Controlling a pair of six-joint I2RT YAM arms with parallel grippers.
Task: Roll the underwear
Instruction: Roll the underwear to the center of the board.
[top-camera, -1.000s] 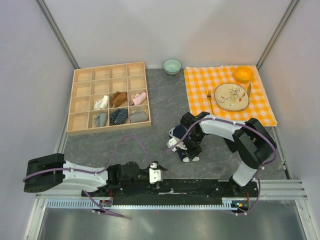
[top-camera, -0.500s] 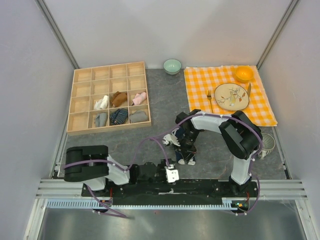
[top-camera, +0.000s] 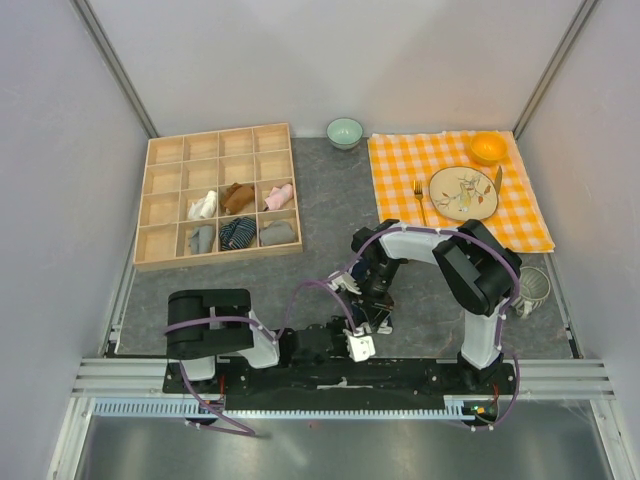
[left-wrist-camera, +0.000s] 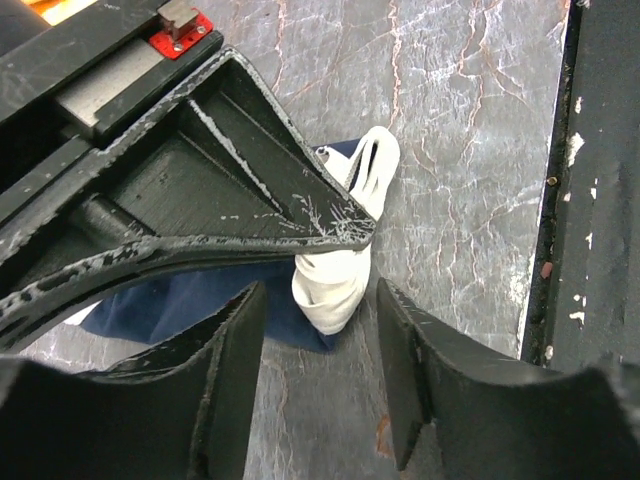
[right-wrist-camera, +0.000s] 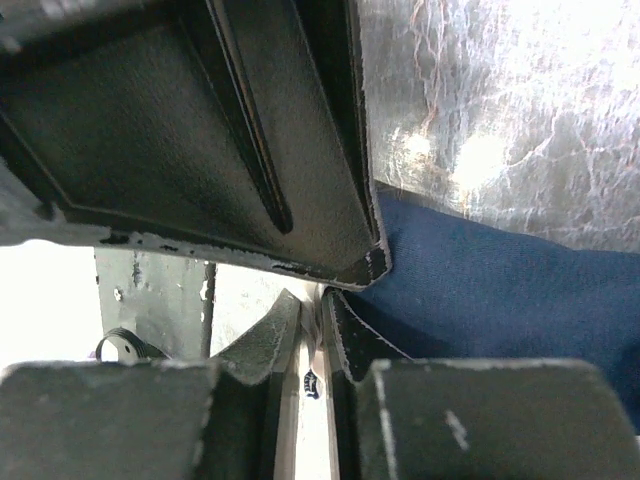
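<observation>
**Right tool pinches the trim, left tool waits just short of it**

The navy underwear (left-wrist-camera: 200, 300) lies flat on the grey marbled worktop (left-wrist-camera: 470, 150), in the near middle between the two arms. It is not yet rolled as far as the views show, though much of it is hidden under the right arm.

The right tool (right-wrist-camera: 312, 330) is down on the garment. Its jaws are drawn almost together on a thin pale strip that looks like the white trim (left-wrist-camera: 335, 285), and navy cloth spreads away from its right finger. I judge that a grip on the edge of the underwear, not a bare close.

The left tool (left-wrist-camera: 320, 320) has its jaws apart with nothing clamped between them. A lobe of the white trim sits right at the mouth of the gap, and one finger of the right tool crosses just above it.

From the left tool the garment lies straight ahead, its navy body running off to the left of the wrist view. Its long axis therefore lies across the line of approach. The right arm is the one in contact and the left is just beside. The left jaws have little free room to close on the trim without striking the right finger
</observation>
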